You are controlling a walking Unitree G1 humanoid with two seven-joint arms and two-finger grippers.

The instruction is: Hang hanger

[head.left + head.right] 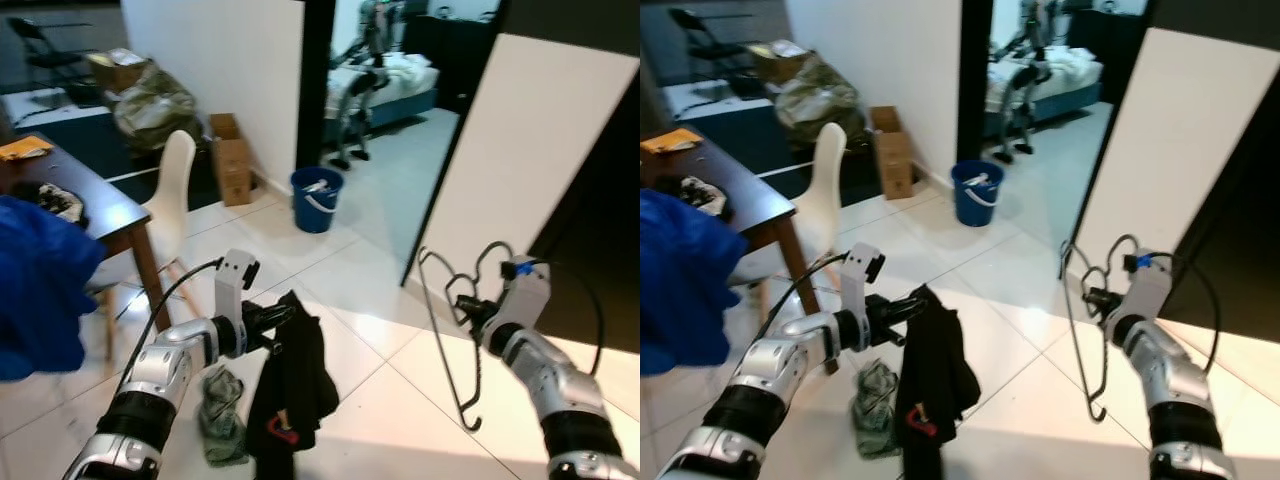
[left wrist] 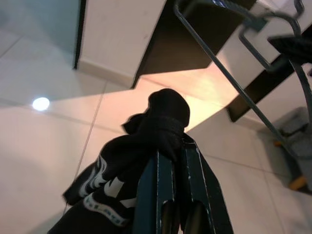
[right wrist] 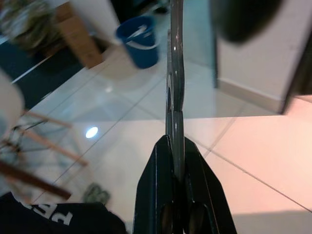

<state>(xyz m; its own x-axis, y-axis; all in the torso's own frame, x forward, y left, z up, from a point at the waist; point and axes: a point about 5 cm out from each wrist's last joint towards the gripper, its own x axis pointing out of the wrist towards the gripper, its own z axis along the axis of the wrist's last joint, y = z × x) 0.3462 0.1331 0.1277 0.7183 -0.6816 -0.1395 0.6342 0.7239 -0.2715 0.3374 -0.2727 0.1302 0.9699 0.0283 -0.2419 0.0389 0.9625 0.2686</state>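
Left end effector (image 1: 283, 318) clamped on black garment (image 1: 291, 390), hanging at 6 o'clock. Right end effector (image 1: 466, 306) at 3 o'clock pinches wire hanger (image 1: 447, 330); blue bucket (image 1: 317, 198) at 12.

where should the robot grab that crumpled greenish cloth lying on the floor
Pinch the raised, bunched top fold of the greenish cloth from straight above. It lies crumpled flat on the tile beside the hanging black garment, so a fold gives the fingers something to close on.

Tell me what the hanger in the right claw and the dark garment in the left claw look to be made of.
The hanger looks like thin bent metal wire with a dull dark finish: a narrow, uniform line holding its shape. The garment looks like soft black fabric with pale printed lettering: it droops limply in folds from the left claw. The right claw pinches the wire.
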